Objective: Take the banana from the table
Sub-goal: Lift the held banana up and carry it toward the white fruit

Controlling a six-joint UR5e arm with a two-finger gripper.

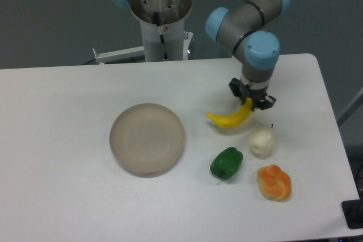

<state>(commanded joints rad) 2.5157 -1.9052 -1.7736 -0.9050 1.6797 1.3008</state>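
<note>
The black two-finger claw [251,100] grasps the curved, smooth yellow banana [230,119] at its upper end; light, slippery, likely pivots off-centre.

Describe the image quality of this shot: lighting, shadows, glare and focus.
Fixed camera view: soft, even overhead light; only faint shadows under the plate, banana and green pepper. The white table looks bright without harsh glare. The whole frame is slightly soft, so the gripper at the banana's end lacks fine detail; the dark background is blurred.
</note>
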